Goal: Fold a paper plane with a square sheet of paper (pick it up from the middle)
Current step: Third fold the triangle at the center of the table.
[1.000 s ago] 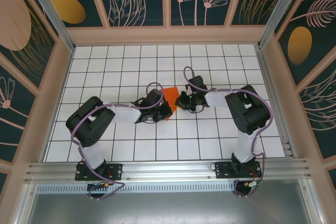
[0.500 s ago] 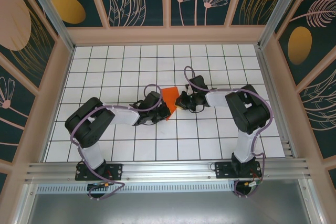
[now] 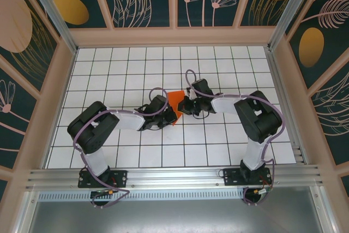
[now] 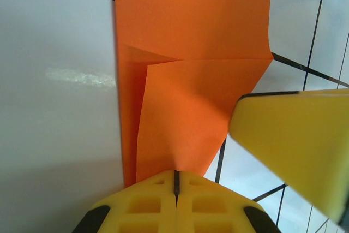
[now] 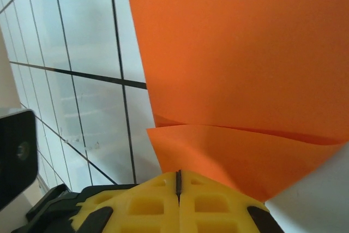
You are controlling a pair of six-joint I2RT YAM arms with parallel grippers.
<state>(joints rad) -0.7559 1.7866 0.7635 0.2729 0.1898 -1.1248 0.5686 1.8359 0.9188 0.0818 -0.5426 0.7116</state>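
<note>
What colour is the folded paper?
Plain bright orange; the paper shows best in the left wrist view.

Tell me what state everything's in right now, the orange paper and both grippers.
orange sheet of paper: partly folded, creased, one flap doubled over, not yet a plane.
left gripper: shut, jaws together on the sheet's edge.
right gripper: shut, jaws together on a folded flap of the sheet.
</note>
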